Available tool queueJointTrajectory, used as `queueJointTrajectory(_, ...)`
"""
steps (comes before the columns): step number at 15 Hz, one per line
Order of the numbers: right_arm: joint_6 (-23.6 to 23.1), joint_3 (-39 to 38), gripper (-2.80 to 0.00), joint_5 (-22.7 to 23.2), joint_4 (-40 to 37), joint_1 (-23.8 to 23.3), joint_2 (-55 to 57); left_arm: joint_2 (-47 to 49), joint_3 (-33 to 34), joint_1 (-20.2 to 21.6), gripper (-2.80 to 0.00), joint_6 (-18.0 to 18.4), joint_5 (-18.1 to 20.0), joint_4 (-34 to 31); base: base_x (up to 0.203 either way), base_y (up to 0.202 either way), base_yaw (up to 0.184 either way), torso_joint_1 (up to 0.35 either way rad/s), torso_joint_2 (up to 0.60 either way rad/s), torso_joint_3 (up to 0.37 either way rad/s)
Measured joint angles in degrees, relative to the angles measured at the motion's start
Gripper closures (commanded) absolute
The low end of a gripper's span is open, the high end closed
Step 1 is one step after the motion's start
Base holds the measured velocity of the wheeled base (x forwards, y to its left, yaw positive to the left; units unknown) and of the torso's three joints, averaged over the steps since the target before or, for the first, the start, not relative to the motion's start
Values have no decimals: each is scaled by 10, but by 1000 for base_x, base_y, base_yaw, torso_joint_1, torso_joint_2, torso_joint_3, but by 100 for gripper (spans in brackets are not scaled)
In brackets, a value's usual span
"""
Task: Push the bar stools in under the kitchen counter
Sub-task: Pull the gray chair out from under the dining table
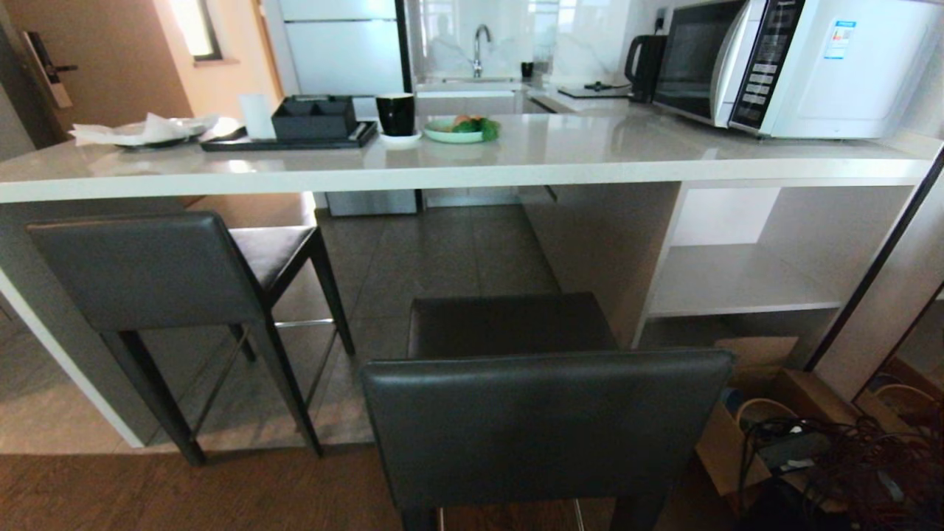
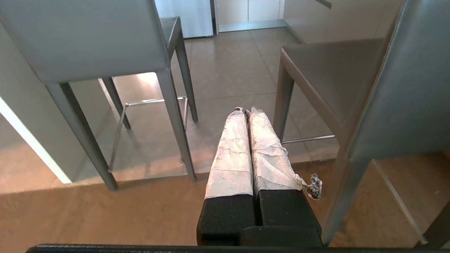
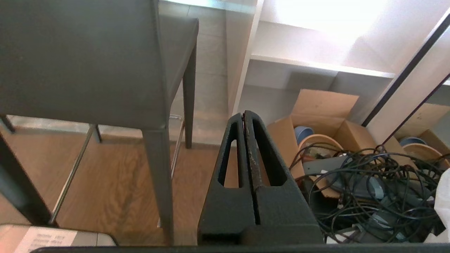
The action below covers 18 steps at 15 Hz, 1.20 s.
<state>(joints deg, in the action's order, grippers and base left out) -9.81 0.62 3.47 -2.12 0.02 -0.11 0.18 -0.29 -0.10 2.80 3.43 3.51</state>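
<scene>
Risk: near stool (image 1: pixel 546 420) stands well out from desk (image 1: pixel 516 158); off-centre shove w/ clenched, empty left end effector (image 2: pixel 246 110) or right end effector (image 3: pixel 244 114) could twist/tip it.

Wood floor (image 1: pixel 184 494) is meeting grey tile floor (image 1: pixel 435 258) further in. White fridge (image 1: pixel 343 51) is standing at the back beside a sink with a tap (image 1: pixel 481 48). Window (image 1: pixel 195 28) is letting in light on a beige wall. White shelf unit (image 1: pixel 737 284) is sitting at right, cardboard boxes and tangled cables (image 1: pixel 833 457) lying below it.
</scene>
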Motion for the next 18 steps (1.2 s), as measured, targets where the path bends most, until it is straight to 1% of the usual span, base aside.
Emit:
queueJointTrajectory(1,8,0,0,0,0,0,0,0,0,0,0,-14,-6,-3,0,0,0,0,0,0)
queueJointTrajectory(2,14,0,0,-1,0,0,0,0,0,0,0,-35,-21,-11,0,0,0,0,0,0)
queueJointTrajectory(3,15,0,0,0,1,0,0,0,-3,0,0,-61,-37,-33,0,0,0,0,0,0)
queueJointTrajectory(4,15,-1,0,0,2,0,0,-1,-6,0,0,-65,-41,-41,0,0,0,0,0,0)
queueJointTrajectory(5,13,-1,0,0,2,0,0,-1,-8,0,0,-44,-41,-42,0,0,0,0,0,0)
queueJointTrajectory(6,11,-1,0,0,3,0,0,-1,-6,0,0,-6,-38,-43,0,0,0,0,0,0)
queueJointTrajectory(8,13,-2,0,0,3,0,0,-1,-2,0,0,72,-13,-41,0,0,0,0,0,0)
queueJointTrajectory(9,14,-3,0,-1,6,0,0,-1,-1,0,0,86,-7,-41,0,0,0,0,0,0)
queueJointTrajectory(10,15,-4,0,-8,12,0,0,-1,0,0,0,87,-5,-40,0,0,0,0,0,0)
queueJointTrajectory(11,20,-5,0,-16,14,0,0,-1,1,0,0,79,-6,-40,0,0,0,0,0,0)
queueJointTrajectory(15,42,-6,0,-19,17,0,0,-1,3,0,0,34,-14,-40,0,0,0,0,0,0)
queueJointTrajectory(16,53,-6,0,-20,17,0,0,-1,3,0,0,31,-14,-40,0,0,0,0,0,0)
queueJointTrajectory(18,88,-6,0,-32,19,0,0,-1,3,0,0,24,-17,-40,0,0,0,0,0,0)
